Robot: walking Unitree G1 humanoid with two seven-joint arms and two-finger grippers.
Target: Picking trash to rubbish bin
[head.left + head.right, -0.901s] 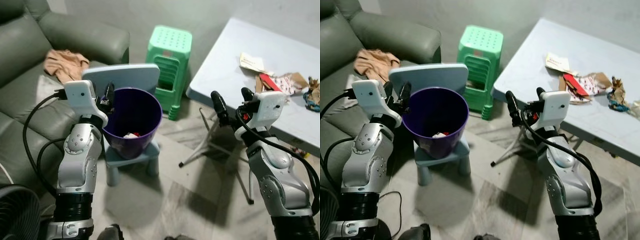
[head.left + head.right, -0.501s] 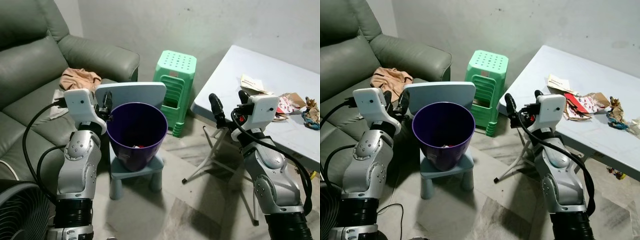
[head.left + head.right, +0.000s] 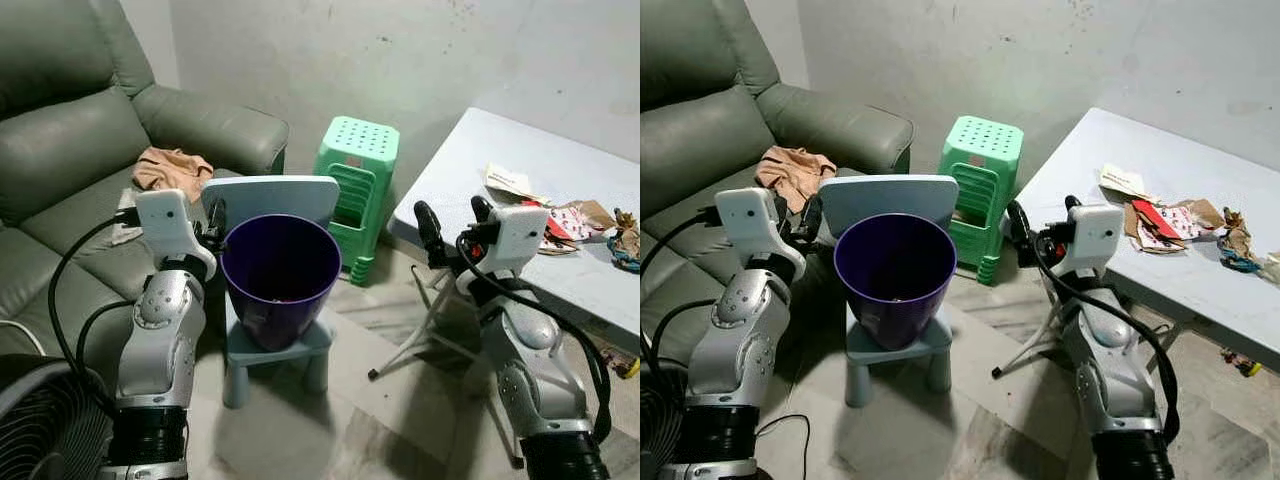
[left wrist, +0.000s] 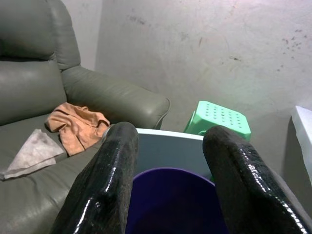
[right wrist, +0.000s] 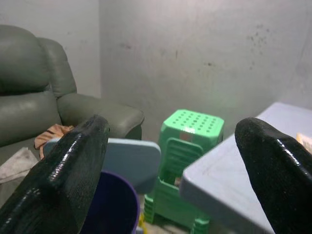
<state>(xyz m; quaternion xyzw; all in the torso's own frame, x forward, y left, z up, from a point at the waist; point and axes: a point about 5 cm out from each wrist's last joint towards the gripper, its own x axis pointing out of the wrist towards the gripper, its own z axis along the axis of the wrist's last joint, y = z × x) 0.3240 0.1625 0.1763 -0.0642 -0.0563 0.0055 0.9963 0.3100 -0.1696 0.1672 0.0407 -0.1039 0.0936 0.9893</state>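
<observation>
A purple rubbish bin (image 3: 275, 305) stands on a small light-blue child's chair (image 3: 268, 194). Trash lies on the pale table (image 3: 465, 165) at the right: a folded paper (image 3: 508, 182) and a pile of red and brown wrappers (image 3: 562, 218). My left gripper (image 3: 212, 220) is raised beside the bin's left rim, open and holding nothing; its wrist view looks over the bin (image 4: 170, 200). My right gripper (image 3: 449, 212) is open and bare, held up in front of the table's near corner.
A grey-green sofa (image 3: 60, 150) with an orange cloth (image 3: 172, 168) runs along the left. A stack of green stools (image 3: 358, 190) stands by the wall between bin and table. A black fan (image 3: 40, 420) sits at the lower left. The table's folding legs (image 3: 425, 325) cross beneath it.
The whole picture has shifted: the camera has lifted and looks less steeply down, showing more wall and sofa. Both arms keep the same raised pose with open fingers.
</observation>
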